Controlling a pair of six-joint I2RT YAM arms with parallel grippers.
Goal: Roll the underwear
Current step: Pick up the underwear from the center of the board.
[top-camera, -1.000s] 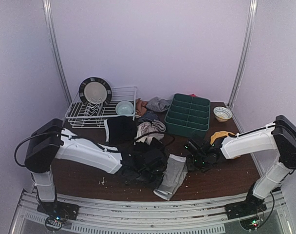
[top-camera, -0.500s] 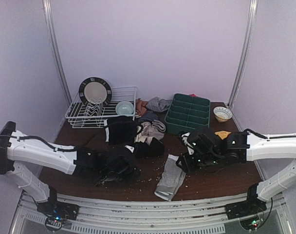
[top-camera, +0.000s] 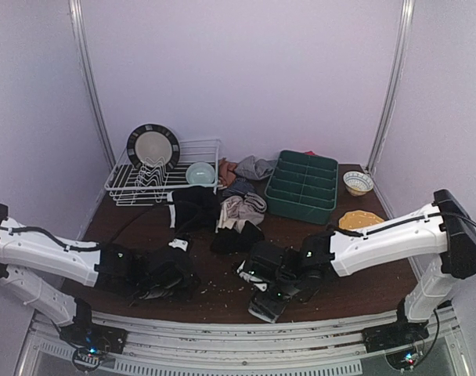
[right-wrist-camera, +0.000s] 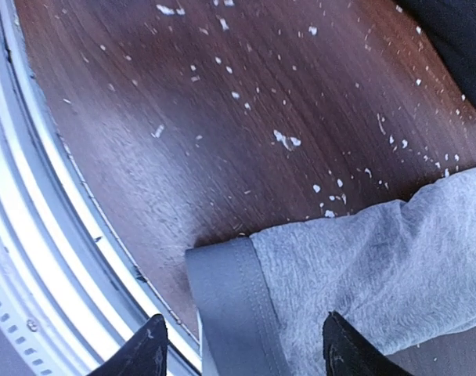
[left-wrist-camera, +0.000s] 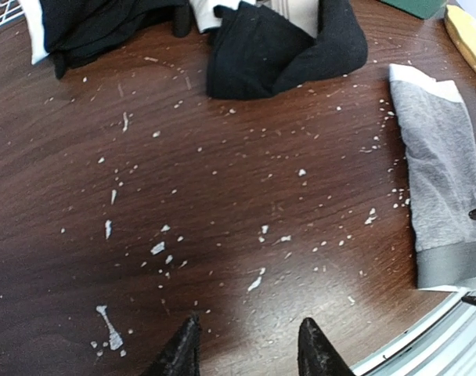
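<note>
The dark wooden table [left-wrist-camera: 222,204] carries grey underwear [left-wrist-camera: 441,180], black underwear [left-wrist-camera: 277,47], a dish rack [top-camera: 128,192] and a green tray [top-camera: 302,186].

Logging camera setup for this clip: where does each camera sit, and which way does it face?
Top external: high behind the arm bases, looking down and forward across the table; both arms, left gripper and right gripper show.
Left wrist: low over the table, facing down; its parted fingertips at the bottom edge.
Right wrist: close above the near table edge, facing down on the grey underwear; its fingertips at the bottom.
Shared: both wrist views show the grey underwear.
</note>
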